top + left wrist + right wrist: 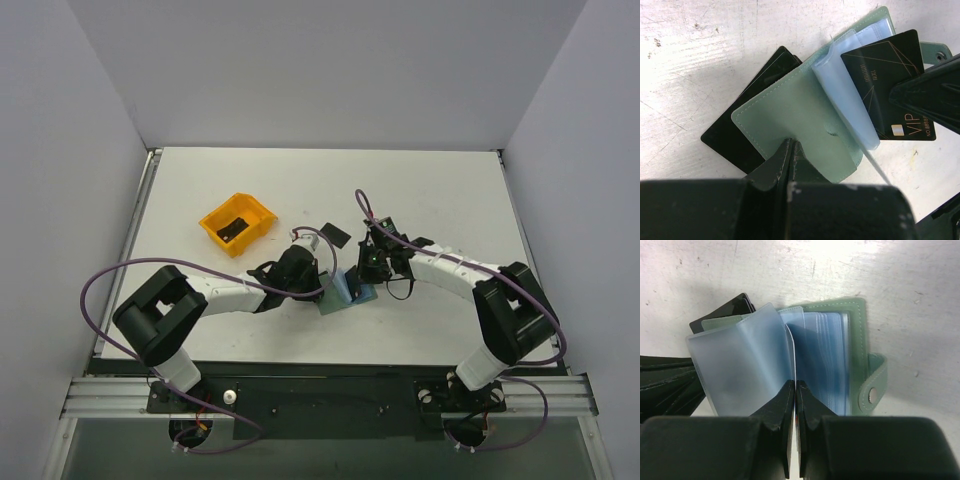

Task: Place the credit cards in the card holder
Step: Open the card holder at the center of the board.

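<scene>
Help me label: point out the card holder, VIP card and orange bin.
card holder (790, 125), left wrist view, green cover
VIP card (874, 75), left wrist view, black face
orange bin (257, 234), top external view, near wall

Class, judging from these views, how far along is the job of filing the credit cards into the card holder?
Done: the card holder lies open, the left gripper pinching its cover. In hand: the right gripper holds a black VIP card at the clear sleeves, not yet seated. Left: black cards under the holder, and a card in the orange bin.
</scene>
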{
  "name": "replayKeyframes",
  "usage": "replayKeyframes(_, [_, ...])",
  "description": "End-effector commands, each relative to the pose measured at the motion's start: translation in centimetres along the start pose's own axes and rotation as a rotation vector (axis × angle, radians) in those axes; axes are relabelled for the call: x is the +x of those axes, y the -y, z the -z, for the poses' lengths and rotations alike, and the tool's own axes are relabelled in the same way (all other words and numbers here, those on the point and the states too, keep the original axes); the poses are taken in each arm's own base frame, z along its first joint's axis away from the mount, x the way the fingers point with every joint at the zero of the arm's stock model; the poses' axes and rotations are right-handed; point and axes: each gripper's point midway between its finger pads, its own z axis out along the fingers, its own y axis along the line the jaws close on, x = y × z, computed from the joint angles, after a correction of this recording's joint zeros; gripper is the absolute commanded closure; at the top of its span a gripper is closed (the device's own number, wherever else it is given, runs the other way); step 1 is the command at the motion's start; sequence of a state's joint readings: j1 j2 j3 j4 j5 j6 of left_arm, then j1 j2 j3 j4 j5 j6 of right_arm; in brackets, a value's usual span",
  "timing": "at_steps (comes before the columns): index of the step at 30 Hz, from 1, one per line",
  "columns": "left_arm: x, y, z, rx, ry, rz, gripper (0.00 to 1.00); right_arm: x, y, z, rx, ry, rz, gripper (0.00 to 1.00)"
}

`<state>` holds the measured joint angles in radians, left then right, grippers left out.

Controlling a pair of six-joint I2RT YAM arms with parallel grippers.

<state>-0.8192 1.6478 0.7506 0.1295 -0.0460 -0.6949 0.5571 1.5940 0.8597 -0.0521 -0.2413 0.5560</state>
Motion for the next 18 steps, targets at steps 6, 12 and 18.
replayKeyframes(6, [-3.5, 1.9, 1.7, 0.022, 0.070, -0.032, 1.00, 2.9, 0.9, -1.2, 0.020, -0.092, -0.018, 1.00])
replayKeyframes(12, [-9.4, 5.5, 6.0, 0.087, 0.225, -0.055, 1.00, 3.1, 1.3, -1.4, 0.033, -0.090, -0.017, 1.00])
replayKeyframes(18, [-11.3, 8.0, 6.3, 0.170, 0.262, -0.063, 1.00, 3.1, 1.4, -1.5, 0.033, -0.089, -0.024, 1.00])
